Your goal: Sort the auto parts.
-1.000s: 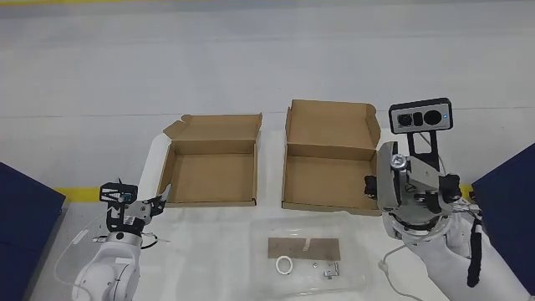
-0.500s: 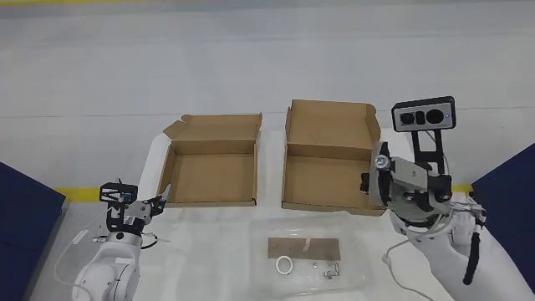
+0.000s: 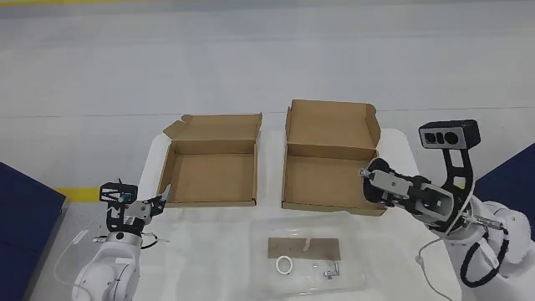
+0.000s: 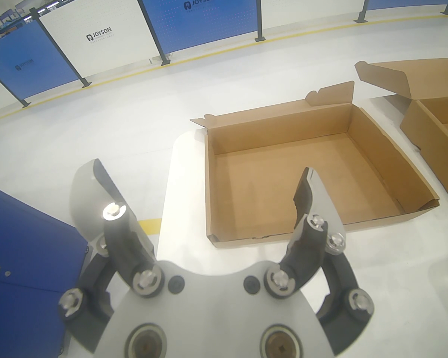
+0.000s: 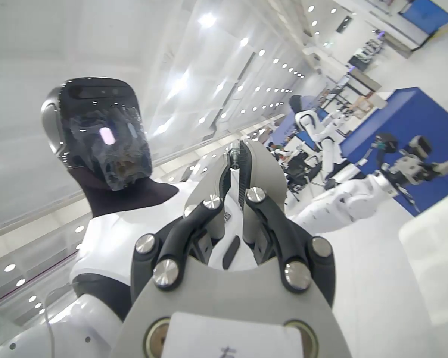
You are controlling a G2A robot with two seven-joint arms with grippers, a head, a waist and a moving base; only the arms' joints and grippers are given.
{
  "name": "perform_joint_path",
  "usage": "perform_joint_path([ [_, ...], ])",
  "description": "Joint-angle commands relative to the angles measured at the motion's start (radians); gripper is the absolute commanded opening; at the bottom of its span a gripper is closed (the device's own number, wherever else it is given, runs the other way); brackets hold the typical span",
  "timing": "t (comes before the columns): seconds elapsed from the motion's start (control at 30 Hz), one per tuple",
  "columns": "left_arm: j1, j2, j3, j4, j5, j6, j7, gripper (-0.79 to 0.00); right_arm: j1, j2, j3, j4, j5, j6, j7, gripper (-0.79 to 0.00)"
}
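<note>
My right gripper is shut on a small threaded metal bolt that sticks out between its tips. In the top view the right gripper hangs at the near right corner of the right cardboard box. The left cardboard box stands beside it with a bare floor. My left gripper is open and holds nothing, off the near left corner of the left box. Its fingers frame that box in the left wrist view, where the left gripper is well above the table.
A clear plastic tray lies at the table's front middle, holding a white ring, small metal parts and a cardboard strip. Both boxes have raised back flaps. The right box's corner is in the left wrist view.
The right arm has swung over: its wrist turned from upright to lying toward the left, bringing the gripper to the right box's near right corner. The left arm has not moved.
</note>
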Motion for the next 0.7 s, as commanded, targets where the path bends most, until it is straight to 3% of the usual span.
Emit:
perform_joint_path([
  [0.0, 0.0, 0.0, 0.0, 0.0, 0.0, 0.0, 0.0, 0.0, -0.064, 0.002, 0.061, 0.006, -0.055, 0.005, 0.018, -0.785],
  [0.07, 0.0, 0.0, 0.0, 0.0, 0.0, 0.0, 0.0, 0.0, -0.108, 0.001, 0.093, 0.006, -0.057, -0.005, 0.028, -0.785],
  [0.33, 0.0, 0.0, 0.0, 0.0, 0.0, 0.0, 0.0, 0.0, -0.107, 0.001, 0.095, 0.006, -0.065, -0.002, 0.024, -0.785],
  [0.43, 0.0, 0.0, 0.0, 0.0, 0.0, 0.0, 0.0, 0.0, -0.098, 0.006, 0.143, -0.004, -0.284, 0.076, -0.01, -0.785],
  [0.67, 0.0, 0.0, 0.0, 0.0, 0.0, 0.0, 0.0, 0.0, -0.104, 0.017, 0.206, -0.056, -0.622, 0.279, -0.01, -0.785],
])
